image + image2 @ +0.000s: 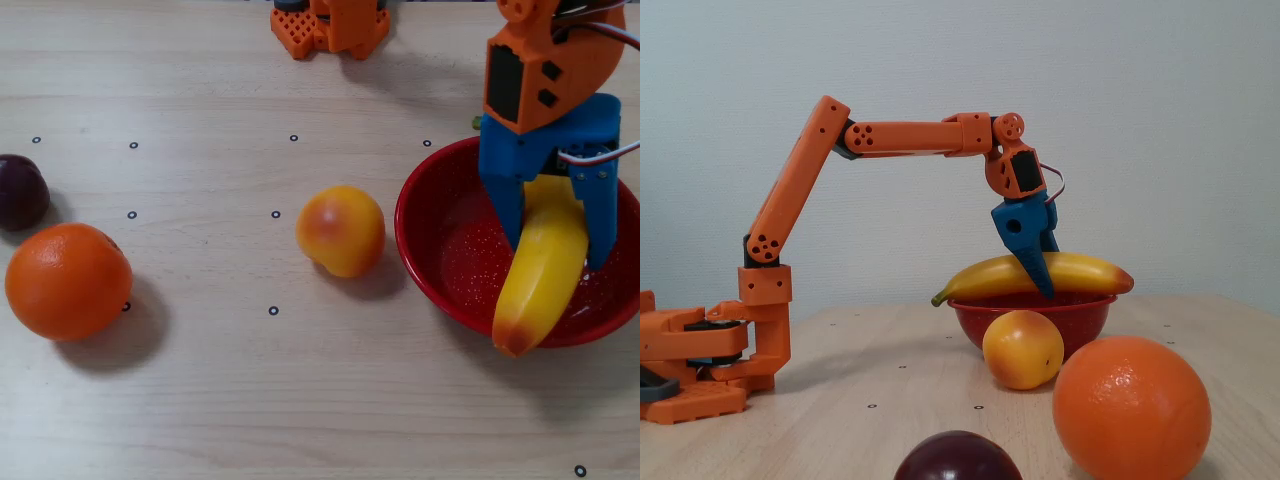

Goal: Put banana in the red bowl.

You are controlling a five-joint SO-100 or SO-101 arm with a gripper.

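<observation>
The blue gripper (556,250) has its two fingers closed around the middle of the banana (540,275), which hangs level just above the red bowl (440,255), its orange-red end jutting past the near rim in the overhead view and its green stem tip sticking out the other side in the fixed view. It looks like a light, stiff, glossy plastic toy, so I'd expect it to be slippery. A hold at the thick middle seems right, since a grip nearer either end would likely let it tip.

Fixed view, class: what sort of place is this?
Probably a hobby or lab robot workbench: a bare wooden table against a plain wall, a small orange arm, and toy fruit set out for practice.
</observation>
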